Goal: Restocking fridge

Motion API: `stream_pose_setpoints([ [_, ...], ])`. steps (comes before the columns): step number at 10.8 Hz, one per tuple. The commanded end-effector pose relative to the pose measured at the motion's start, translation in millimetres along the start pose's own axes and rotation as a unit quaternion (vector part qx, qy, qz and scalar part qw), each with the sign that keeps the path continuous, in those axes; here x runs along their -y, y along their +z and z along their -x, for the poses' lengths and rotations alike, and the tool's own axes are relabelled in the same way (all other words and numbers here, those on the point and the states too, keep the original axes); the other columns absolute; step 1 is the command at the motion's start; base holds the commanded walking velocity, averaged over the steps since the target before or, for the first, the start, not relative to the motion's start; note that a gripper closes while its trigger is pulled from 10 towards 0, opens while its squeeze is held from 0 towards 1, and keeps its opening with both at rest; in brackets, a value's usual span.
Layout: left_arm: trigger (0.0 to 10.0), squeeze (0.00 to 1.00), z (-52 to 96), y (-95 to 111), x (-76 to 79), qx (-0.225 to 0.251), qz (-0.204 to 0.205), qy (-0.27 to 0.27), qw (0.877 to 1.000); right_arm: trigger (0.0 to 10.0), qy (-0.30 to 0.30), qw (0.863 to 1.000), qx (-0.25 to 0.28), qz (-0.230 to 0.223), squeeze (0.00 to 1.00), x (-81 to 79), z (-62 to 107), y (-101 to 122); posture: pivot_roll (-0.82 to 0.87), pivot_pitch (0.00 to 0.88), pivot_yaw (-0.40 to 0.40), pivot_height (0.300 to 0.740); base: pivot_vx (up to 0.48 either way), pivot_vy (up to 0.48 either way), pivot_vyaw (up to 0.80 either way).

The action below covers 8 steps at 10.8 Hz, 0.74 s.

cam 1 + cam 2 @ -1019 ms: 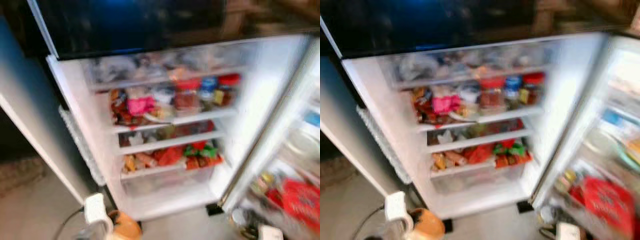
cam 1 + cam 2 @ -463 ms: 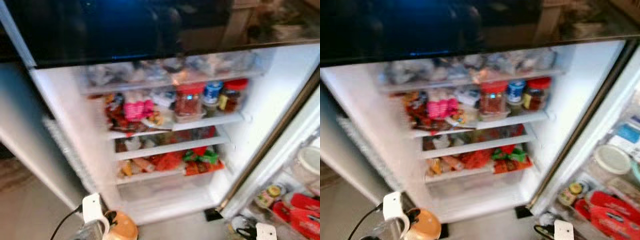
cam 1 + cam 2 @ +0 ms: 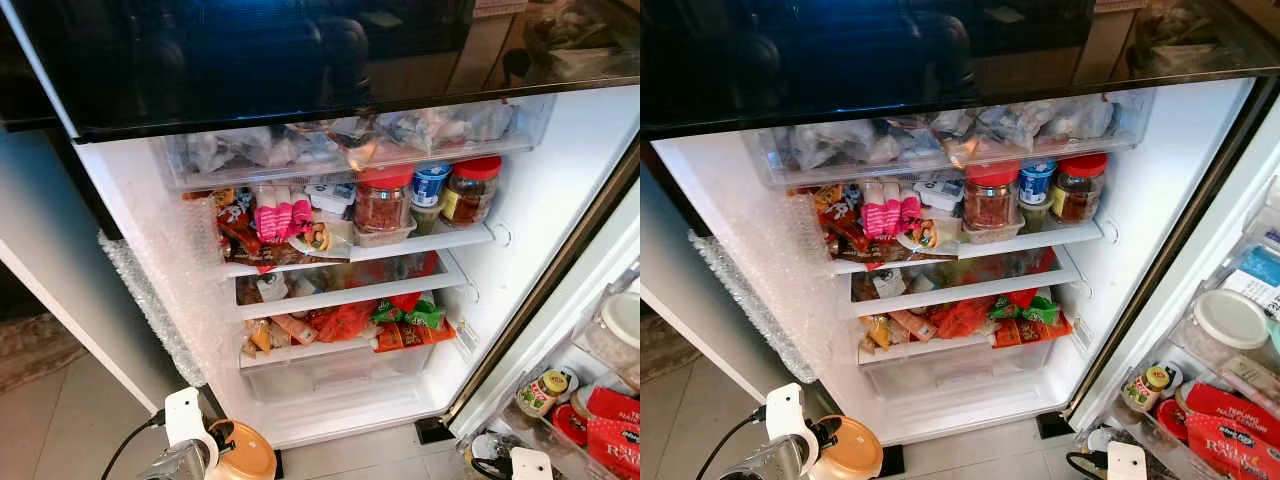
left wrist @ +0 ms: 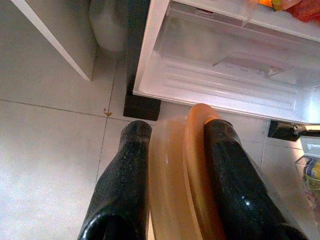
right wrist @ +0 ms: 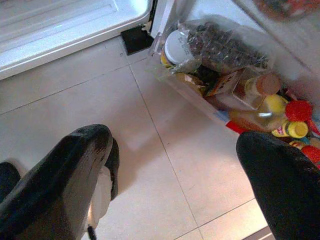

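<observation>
Open fridge (image 3: 560, 180) shelves fill centre frame, crowded. Left gripper (image 4: 172, 165), lower left, clamps an orange-lidded container (image 4: 175, 180) on edge, below the empty bottom drawer (image 3: 330, 368). Right gripper (image 5: 175, 175) gapes wide, empty.

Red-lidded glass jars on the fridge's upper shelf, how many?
2. One large red-lidded glass jar sits mid-shelf; a smaller one stands at the shelf's right end. A blue-lidded tub sits between them. More may be hidden behind the packets.
</observation>
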<state>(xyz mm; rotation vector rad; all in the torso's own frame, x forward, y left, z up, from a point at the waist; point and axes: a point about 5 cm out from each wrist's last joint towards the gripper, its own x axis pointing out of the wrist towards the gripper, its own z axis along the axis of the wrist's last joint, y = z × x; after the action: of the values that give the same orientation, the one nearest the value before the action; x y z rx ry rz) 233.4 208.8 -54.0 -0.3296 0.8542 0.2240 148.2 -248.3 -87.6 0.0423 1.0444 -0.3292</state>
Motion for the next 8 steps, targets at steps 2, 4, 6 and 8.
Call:
stream_pose_setpoints([
  [2,10.0,0.00,0.3,-0.5,-0.7,0.005,0.009,-0.004,1.000,10.0,-0.007,1.000,-0.006,0.009,0.00,2.4,0.2,-2.0,0.06,0.000,0.013,0.740,0.000,0.000,0.00],
  [4,10.0,0.00,0.4,-0.5,-0.9,0.007,0.008,-0.009,1.000,10.0,-0.005,1.000,-0.007,0.008,0.00,1.7,0.3,-2.8,0.05,0.000,0.019,0.712,0.000,0.000,0.00],
  [6,10.0,0.00,0.5,-0.5,-1.0,0.006,0.007,-0.011,1.000,10.0,-0.005,1.000,-0.008,0.017,0.00,1.7,0.2,-2.7,0.05,0.000,0.020,0.672,0.000,0.000,0.00],
  [8,10.0,0.00,0.5,-0.6,-1.0,0.006,0.007,-0.011,1.000,10.0,-0.003,1.000,-0.001,0.014,0.00,1.5,0.3,-1.4,0.05,0.000,0.019,0.652,0.000,0.000,0.00],
])
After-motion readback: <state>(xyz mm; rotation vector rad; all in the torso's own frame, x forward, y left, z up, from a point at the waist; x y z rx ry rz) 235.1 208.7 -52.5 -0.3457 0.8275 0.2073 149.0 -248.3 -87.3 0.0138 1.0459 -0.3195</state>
